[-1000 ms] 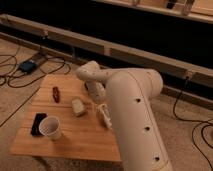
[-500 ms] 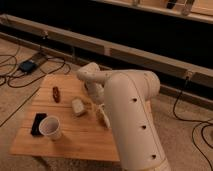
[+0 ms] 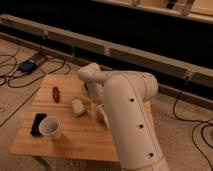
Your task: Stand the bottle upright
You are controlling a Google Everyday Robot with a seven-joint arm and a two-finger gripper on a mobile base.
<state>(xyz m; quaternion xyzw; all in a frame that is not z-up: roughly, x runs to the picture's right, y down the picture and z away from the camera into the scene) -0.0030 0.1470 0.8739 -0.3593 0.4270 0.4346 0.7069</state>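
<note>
Over the last second almost nothing has been altered. The claw (image 3: pixel 94 102) is held low over the table (image 3: pixel 75 145), at the same spot as before. The bottle (image 3: pixel 102 116) is found where it was, lying on its side just below the claw and slightly to its right in the view, partly hidden by the arm. The claw's jaws are spread wide and nothing is gripped. A block (image 3: pixel 77 106) is seen just left of the claw, and a cup (image 3: pixel 50 127) stands farther left and nearer the camera, well apart from it. Contact between claw and bottle cannot be made out. The standstill is judged to mean that the grasp has not been begun, so the bottle is not yet stood up.
</note>
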